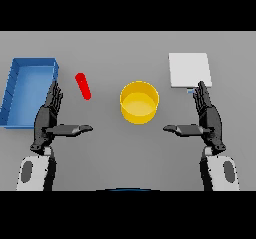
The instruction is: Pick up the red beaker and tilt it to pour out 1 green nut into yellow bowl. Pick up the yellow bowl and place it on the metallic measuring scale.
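Head view: yellow bowl (139, 102) mid-table, red beaker (83, 86) near blue bin (15, 90) edge.

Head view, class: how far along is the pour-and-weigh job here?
Nothing looks done. The red beaker stands on the table, untouched, and the yellow bowl sits mid-table, apart from the metallic scale. No nut shows in the bowl. Nothing is in hand: left hand and right hand hover with straight fingers. Pouring and weighing remain.

Open table (105, 148) is left between the left hand (48, 117) and the right hand (207, 117), with only the yellow bowl (139, 102) set at its middle. The left edge is blocked by the blue bin (15, 90), against which the left hand's fingers are overlapped, and the red beaker (83, 86) is stood just beside them. Toward the far right corner, the scale (189, 69) is met just beyond the right hand's fingertips.
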Controlling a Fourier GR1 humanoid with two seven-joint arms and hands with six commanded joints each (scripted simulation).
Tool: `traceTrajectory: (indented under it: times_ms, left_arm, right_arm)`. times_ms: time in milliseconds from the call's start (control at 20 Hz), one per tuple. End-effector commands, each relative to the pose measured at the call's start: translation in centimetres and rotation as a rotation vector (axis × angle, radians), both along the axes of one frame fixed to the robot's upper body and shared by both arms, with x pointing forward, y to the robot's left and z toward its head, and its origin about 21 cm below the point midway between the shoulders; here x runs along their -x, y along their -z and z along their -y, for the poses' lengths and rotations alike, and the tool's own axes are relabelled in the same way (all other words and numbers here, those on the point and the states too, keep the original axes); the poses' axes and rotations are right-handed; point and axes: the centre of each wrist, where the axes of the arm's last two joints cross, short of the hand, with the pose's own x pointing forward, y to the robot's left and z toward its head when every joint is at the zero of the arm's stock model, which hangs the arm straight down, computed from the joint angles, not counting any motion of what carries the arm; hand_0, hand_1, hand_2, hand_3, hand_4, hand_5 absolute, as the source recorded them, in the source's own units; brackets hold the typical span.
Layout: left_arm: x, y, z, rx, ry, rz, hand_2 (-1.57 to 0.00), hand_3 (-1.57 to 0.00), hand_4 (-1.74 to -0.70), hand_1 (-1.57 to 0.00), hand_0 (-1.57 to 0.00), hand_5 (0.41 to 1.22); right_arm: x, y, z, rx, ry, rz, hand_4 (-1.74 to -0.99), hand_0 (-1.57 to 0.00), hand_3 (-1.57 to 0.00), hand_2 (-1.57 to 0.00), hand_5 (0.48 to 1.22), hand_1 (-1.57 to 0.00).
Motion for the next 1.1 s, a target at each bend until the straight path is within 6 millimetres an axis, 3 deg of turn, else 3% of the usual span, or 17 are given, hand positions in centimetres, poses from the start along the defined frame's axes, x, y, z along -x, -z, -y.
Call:
traceTrajectory:
  times_ms: [0, 250, 350, 450, 600, 750, 1050]
  left_arm:
    - [0.0, 0.0, -0.1, 0.000, -0.002, 0.000, 0.00, 0.00, -1.15, 0.00, 0.00, 0.599]
    - [-0.1, 0.2, -1.0, -0.004, -0.004, -0.004, 0.00, 0.00, -1.15, 0.00, 0.00, 0.599]
    - [1.5, -0.6, -1.6, -0.109, 0.040, 0.039, 0.00, 0.00, -1.16, 0.00, 0.00, 0.599]
    - [1.8, -1.4, -1.4, -0.144, 0.060, 0.027, 0.00, 0.00, -1.16, 0.00, 0.00, 0.599]
    - [1.9, -2.2, -1.6, -0.171, 0.071, 0.008, 0.00, 0.00, -1.16, 0.00, 0.00, 0.602]
    - [1.9, -1.6, -1.1, -0.197, 0.092, -0.014, 0.00, 0.00, -1.16, 0.00, 0.00, 0.602]
    - [-1.9, 0.5, 0.5, -0.232, 0.108, -0.034, 0.00, 0.00, -1.22, 0.00, 0.00, 0.626]
  right_arm:
    - [0.0, 0.0, 0.0, 0.000, 0.001, 0.001, -1.167, 0.00, 0.00, 0.00, 0.599, 0.00]
    - [0.6, 0.1, 0.2, 0.000, 0.005, -0.002, -1.167, 0.00, 0.00, 0.00, 0.599, 0.00]
    - [2.3, 0.0, 0.5, 0.248, 0.000, 0.105, -1.163, 0.00, 0.00, 0.00, 0.595, 0.00]
    - [2.9, -0.3, -0.1, 0.327, -0.003, 0.120, -1.160, 0.00, 0.00, 0.00, 0.591, 0.00]
    - [3.1, -0.8, 0.0, 0.339, 0.000, 0.115, -1.173, 0.00, 0.00, 0.00, 0.593, 0.00]
    - [3.3, -0.9, 0.0, 0.314, -0.010, 0.117, -1.199, 0.00, 0.00, 0.00, 0.603, 0.00]
    - [3.3, -1.0, -0.2, 0.294, -0.028, 0.135, -1.256, 0.00, 0.00, 0.00, 0.631, 0.00]
